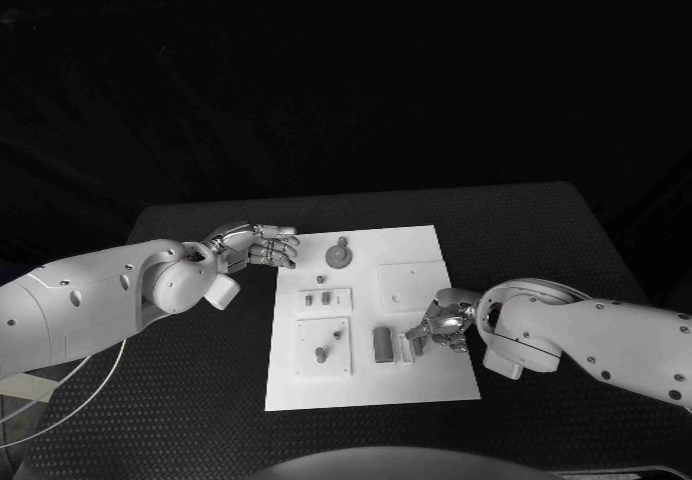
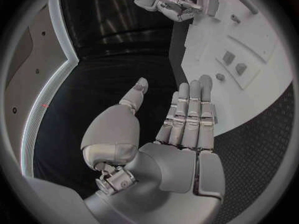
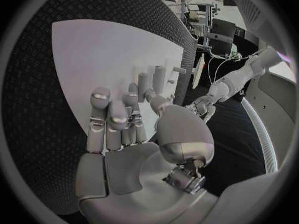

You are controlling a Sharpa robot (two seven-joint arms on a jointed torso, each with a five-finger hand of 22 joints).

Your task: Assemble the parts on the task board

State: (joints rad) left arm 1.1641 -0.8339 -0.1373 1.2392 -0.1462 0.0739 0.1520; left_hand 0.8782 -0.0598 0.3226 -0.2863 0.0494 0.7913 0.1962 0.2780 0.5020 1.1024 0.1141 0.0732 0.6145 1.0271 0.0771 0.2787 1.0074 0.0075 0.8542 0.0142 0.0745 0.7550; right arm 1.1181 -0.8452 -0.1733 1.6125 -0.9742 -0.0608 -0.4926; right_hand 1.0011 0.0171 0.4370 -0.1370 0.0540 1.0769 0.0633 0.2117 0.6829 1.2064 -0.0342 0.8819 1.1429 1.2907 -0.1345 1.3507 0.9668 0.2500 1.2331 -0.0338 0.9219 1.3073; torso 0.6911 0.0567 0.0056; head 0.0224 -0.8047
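Observation:
The white task board (image 1: 427, 385) lies mid-table. My right hand (image 1: 441, 325) hangs over its right edge, fingers curled, with the fingertips (image 3: 100, 95) right beside two upright grey parts (image 1: 382, 344) (image 3: 144, 83). Whether they pinch the smaller part (image 1: 407, 347) I cannot tell. My left hand (image 1: 257, 245) hovers at the board's far left corner. In the left wrist view this left hand (image 2: 184, 129) has straight fingers, the thumb apart, and holds nothing. A round grey part (image 1: 339, 254) lies at the board's far edge.
Raised white plates on the board carry small grey pieces: two pairs (image 1: 325, 298), and a bare plate (image 1: 410, 280). Black table (image 1: 173, 400) surrounds the board. A pale cable (image 1: 65, 405) loops off the table's left.

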